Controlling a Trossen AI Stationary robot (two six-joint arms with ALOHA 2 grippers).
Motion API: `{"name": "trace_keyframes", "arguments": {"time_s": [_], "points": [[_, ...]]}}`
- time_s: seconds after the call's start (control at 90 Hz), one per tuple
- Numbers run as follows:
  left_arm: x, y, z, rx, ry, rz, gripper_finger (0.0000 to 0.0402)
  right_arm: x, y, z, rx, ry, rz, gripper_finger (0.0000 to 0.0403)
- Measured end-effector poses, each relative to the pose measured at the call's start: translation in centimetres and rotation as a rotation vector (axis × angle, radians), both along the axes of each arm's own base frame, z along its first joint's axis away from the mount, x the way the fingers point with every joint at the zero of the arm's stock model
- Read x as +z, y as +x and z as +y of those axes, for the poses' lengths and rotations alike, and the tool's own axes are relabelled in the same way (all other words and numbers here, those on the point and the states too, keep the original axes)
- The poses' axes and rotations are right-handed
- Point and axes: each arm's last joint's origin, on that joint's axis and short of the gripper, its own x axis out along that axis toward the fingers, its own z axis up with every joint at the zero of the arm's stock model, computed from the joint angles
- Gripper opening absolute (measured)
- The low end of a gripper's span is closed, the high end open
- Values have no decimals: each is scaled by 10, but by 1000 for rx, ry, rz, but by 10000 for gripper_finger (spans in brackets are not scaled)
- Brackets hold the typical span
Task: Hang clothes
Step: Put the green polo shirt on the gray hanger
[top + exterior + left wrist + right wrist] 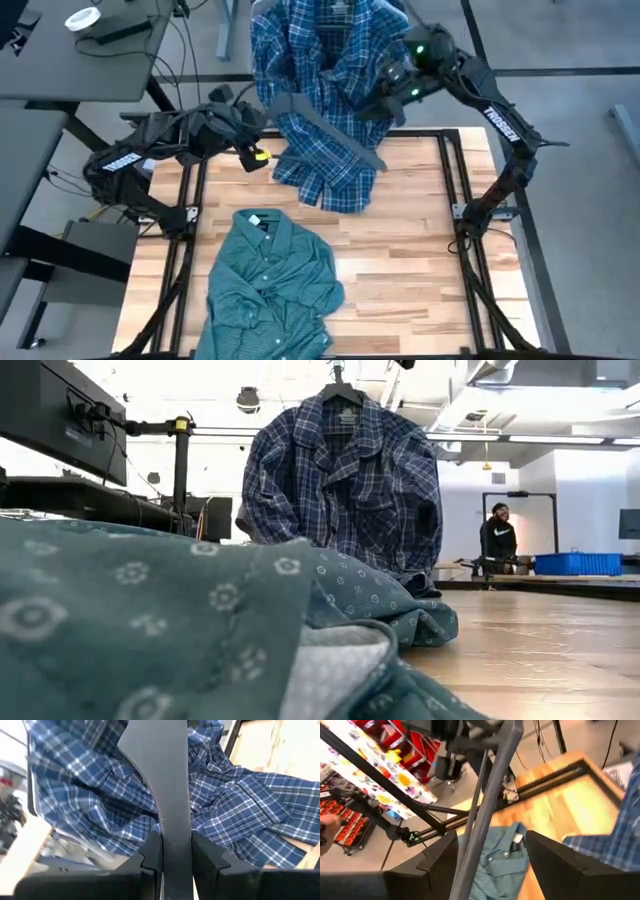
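Two arms up top: left jaws [262, 152] clamp a grey hanger bar [325, 132] over the plaid shirt [330, 60]; right jaws [375, 100] sit on that shirt, state unclear. Green shirt [270, 285] lies on desk [400, 250], well apart. Low: plaid shirt [345, 485] hangs upright. Left wrist: fingers [150, 855] pinch the bar [167, 795].

plaid shirt [325, 90] top cropped, green shirt [150, 620] blurred

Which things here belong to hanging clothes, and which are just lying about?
Job: plaid shirt hanging on a hanger; green shirt on the table; left gripper shut on a grey bar; right gripper.
Lying about: white cup; blue bin.
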Motion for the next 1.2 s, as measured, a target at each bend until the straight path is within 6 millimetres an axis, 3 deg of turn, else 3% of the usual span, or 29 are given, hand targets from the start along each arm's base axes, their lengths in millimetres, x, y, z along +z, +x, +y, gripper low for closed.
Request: {"name": "trace_keyframes", "arguments": {"time_s": [0.178, 0.344, 0.511, 0.922, 1.089, 1.2], "points": [[9, -3, -18, 29, 161, 29, 50, -3, 18, 32, -45, -34, 58, 219], [14, -14, -25, 13, 155, -5, 50, 1, 28, 55, -37, -36, 29, 214], [17, -21, -30, -2, 126, -58, 50, -4, 31, 71, -24, -50, 76, 182], [7, -25, -36, 10, 68, -40, 51, 0, 27, 75, -41, -103, 60, 25], [9, -22, -36, 29, 12, -135, 111, -4, 24, 72, -8, -147, 96, 22], [10, -16, -36, 35, 11, -158, 119, -7, 22, 72, 12, -174, 122, 20]]}}
